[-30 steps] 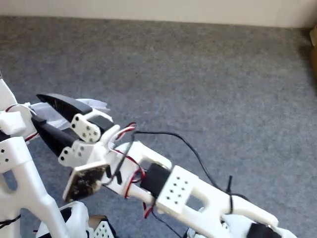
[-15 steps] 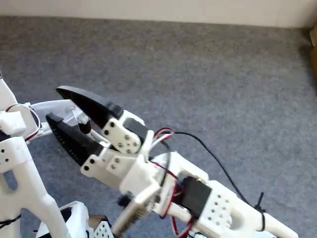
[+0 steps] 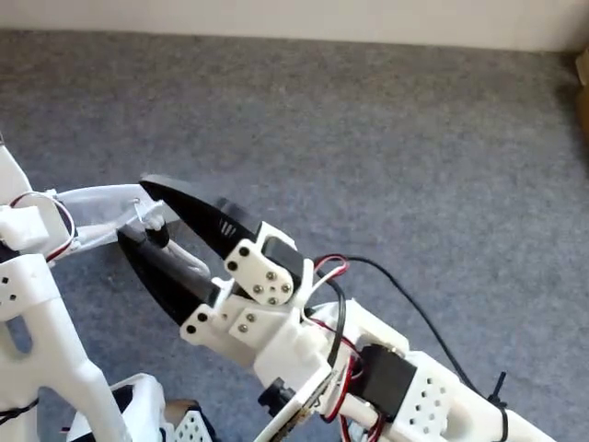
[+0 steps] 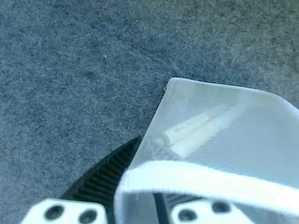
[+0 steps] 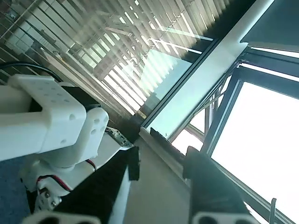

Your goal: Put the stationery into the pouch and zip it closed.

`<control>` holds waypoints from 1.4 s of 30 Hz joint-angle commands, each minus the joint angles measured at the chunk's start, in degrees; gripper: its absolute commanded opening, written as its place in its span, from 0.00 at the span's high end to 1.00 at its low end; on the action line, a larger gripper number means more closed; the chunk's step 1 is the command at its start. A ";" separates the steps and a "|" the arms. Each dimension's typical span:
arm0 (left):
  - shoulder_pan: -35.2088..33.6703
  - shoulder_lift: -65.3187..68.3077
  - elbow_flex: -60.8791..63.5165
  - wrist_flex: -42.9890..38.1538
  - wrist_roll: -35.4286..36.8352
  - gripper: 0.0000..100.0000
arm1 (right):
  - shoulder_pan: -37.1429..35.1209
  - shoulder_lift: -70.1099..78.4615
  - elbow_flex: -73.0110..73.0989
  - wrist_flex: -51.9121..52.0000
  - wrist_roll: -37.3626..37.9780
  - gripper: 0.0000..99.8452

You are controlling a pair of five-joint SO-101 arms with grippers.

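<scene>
Your pouch [image 4: 224, 135] hangs above the grey surface [image 3: 414, 138], with pens [image 4: 191, 133] showing through its mesh. Your left gripper [image 4: 140, 196] has its jaws clamped on the pouch's banded edge. Your right gripper [image 3: 132, 210] sits at the pouch's free end, black jaws spread apart. From above, that end lies between their tips.

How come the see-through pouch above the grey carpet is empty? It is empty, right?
Not quite. The pouch is not empty: the left wrist view shows a white pen inside it. It is see-through and above the grey carpet, as you said.
</scene>
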 commanded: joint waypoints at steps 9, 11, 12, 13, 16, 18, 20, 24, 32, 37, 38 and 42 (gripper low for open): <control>0.48 1.89 2.68 -1.23 0.53 0.99 | 7.43 -13.76 15.60 0.04 0.62 0.85; 0.48 1.89 2.77 -1.23 0.62 0.99 | 8.48 -16.04 18.86 0.04 0.62 0.85; 0.48 1.89 2.77 -1.23 0.70 0.99 | 8.84 -17.10 20.26 0.04 0.62 0.85; 0.48 1.89 2.77 -1.23 0.70 0.99 | 9.19 -18.15 21.49 0.04 0.62 0.85; 0.48 1.89 2.77 -1.23 0.70 0.99 | 9.54 -21.32 25.01 0.04 0.62 0.85; 0.48 1.89 2.77 -1.23 0.70 0.99 | 9.71 -23.43 27.47 0.04 0.62 0.85; 0.48 1.89 2.77 -1.23 0.70 0.99 | 9.71 -25.54 30.02 0.04 0.62 0.85; 0.57 2.07 2.77 -1.23 0.70 0.99 | 9.71 -29.76 34.86 -0.04 0.62 0.85; 0.75 2.07 2.77 -1.23 0.70 0.99 | 9.54 -35.74 41.36 -0.04 0.62 0.85; 0.75 2.15 2.77 -1.23 0.79 0.99 | 9.45 -35.82 47.25 -0.04 0.62 0.85; 0.75 2.15 2.77 -1.23 0.79 0.99 | 9.45 -35.82 48.22 -0.04 0.62 0.85; 0.75 2.24 2.77 -1.32 0.79 0.99 | 9.45 -35.82 49.27 0.04 0.62 0.85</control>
